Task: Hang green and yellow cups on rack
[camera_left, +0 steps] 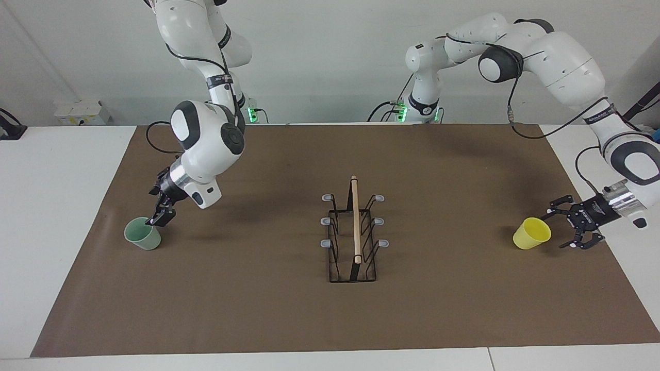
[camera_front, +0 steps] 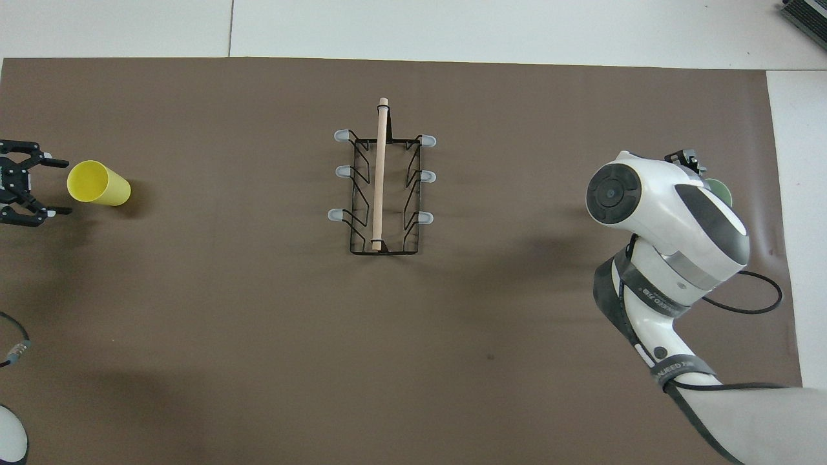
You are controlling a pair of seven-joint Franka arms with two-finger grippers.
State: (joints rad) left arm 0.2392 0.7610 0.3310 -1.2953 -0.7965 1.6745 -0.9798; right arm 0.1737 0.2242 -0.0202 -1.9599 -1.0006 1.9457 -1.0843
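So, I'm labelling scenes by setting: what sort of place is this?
Probably a robotics lab: two Franka arms at a white table covered by a brown mat, with only a rack and two cups set out.

Things around a brown mat on a white table

A large brown paper-like mat (camera_left: 289,309) covers most of the white tabletop (camera_left: 62,216), leaving bare white strips at both ends. Nearer the robots, at the right arm's end, a small white box-shaped fitting (camera_left: 81,112) sits by the pale wall (camera_left: 319,62). Thin black cables (camera_left: 154,139) trail onto the mat's edge there.
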